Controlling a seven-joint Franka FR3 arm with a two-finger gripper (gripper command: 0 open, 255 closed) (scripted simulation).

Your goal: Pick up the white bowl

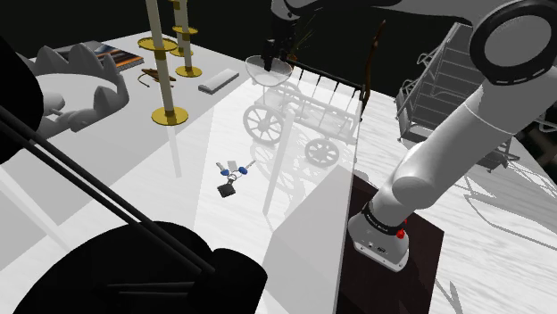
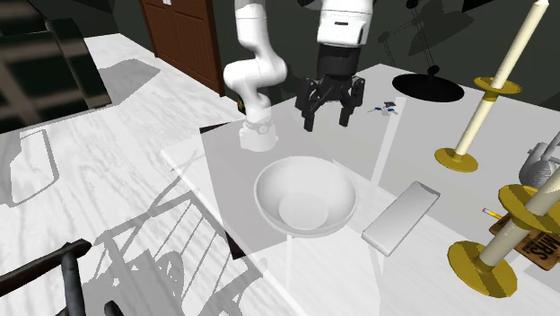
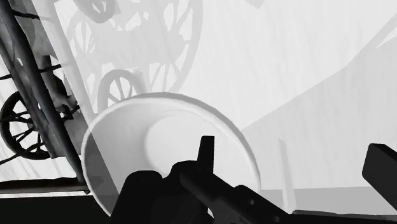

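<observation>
The white bowl (image 2: 305, 196) sits upright on the pale table top (image 2: 224, 144), near the corner far from the arm's stand. In the shoulder view the bowl (image 1: 265, 71) lies at the table's far end. My black gripper (image 2: 329, 115) hangs open above the table, just on the stand's side of the bowl and not touching it. In the shoulder view the gripper (image 1: 275, 52) is right above the bowl's rim. In the wrist view the bowl (image 3: 159, 137) lies just ahead of one finger, mostly outside the gap of the open gripper (image 3: 292, 164). Nothing is held.
A flat grey slab (image 2: 401, 215) lies beside the bowl. Tall posts on gold discs (image 2: 458, 160) (image 1: 170, 114) stand further along. Small blue-tipped items (image 1: 232, 169) lie mid-table. A wagon (image 1: 308, 111) stands past the table edge by the bowl.
</observation>
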